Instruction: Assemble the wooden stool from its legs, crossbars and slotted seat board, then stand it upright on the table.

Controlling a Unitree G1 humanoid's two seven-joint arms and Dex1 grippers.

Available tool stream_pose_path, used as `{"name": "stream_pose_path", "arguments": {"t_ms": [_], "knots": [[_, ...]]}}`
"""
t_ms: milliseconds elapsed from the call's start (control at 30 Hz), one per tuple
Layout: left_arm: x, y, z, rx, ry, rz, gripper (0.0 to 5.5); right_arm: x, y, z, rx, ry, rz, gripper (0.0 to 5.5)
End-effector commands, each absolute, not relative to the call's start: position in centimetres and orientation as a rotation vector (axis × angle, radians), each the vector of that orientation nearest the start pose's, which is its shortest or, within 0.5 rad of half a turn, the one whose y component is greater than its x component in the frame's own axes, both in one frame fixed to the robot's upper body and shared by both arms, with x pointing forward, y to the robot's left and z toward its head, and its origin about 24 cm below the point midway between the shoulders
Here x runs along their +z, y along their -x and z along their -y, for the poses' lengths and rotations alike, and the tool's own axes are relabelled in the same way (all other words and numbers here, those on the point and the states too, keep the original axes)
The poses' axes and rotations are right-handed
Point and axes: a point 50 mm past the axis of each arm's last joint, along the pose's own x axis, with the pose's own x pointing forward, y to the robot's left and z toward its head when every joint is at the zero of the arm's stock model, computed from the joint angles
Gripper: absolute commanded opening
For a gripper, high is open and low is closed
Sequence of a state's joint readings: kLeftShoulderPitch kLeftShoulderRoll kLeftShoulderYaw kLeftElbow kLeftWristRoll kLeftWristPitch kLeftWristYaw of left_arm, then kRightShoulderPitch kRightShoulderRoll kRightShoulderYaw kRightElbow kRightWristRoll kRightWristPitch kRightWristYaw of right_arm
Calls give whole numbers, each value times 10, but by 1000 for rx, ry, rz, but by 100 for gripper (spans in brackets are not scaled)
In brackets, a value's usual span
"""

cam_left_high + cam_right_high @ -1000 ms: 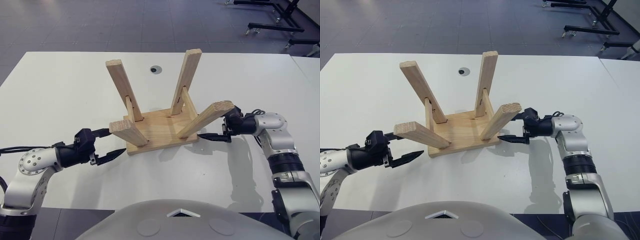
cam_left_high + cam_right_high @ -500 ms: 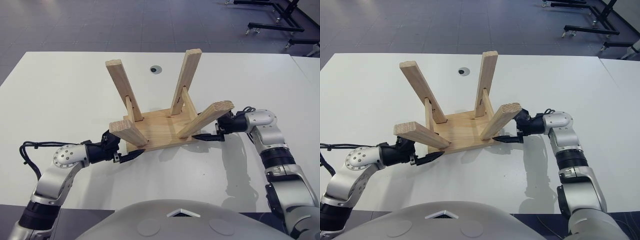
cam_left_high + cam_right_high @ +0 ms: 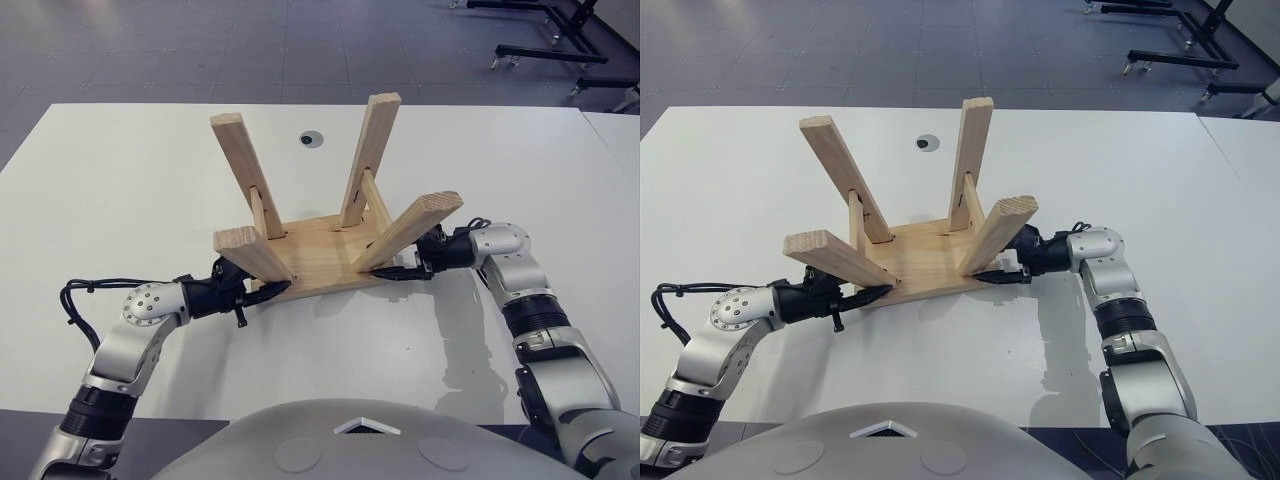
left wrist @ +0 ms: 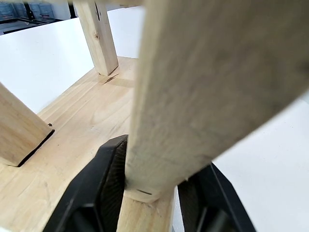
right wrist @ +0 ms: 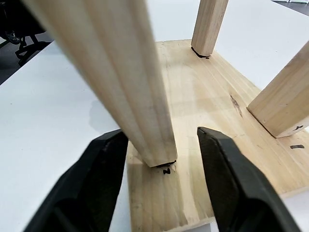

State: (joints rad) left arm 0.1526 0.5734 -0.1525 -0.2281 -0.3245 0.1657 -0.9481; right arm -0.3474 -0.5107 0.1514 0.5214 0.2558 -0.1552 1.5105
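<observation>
Stool (image 3: 320, 258) upturned on table (image 3: 120, 180), left pincer (image 3: 270, 291), right pincer (image 3: 393, 272), both apart astride near-edge legs (image 3: 410, 222)

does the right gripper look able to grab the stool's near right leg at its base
Probably yes: the right gripper has its open fingers either side of the near right leg at the seat board, with nothing between them and the wood.

No legible text, labels, numbers or signs on stool (image 3: 320, 262) or table (image 3: 120, 180).
</observation>
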Motion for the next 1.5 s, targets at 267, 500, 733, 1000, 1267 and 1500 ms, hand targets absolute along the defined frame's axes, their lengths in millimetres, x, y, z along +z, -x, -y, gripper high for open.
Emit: {"name": "stream_pose_path", "arguments": {"t_ms": [267,500,733,1000,1267,1500], "knots": [[46,-188,-170,-1194,-73,-308,132,54,-266,192,1591,198,-249,118],[68,-163,-156,-1278,413,-416,127,84,-240,192,1750,-82,-457,110],[93,-115,-147,-1329,716,-593,125,136,-220,184,1882,-356,-744,106],[95,-147,-185,-1083,770,-598,188,136,-232,194,1712,-484,-885,103],[80,-146,-198,-1017,761,-656,314,129,-244,196,1551,-612,-1004,103],[79,-156,-208,-974,746,-616,413,132,-248,192,1513,-638,-1002,234]]}}
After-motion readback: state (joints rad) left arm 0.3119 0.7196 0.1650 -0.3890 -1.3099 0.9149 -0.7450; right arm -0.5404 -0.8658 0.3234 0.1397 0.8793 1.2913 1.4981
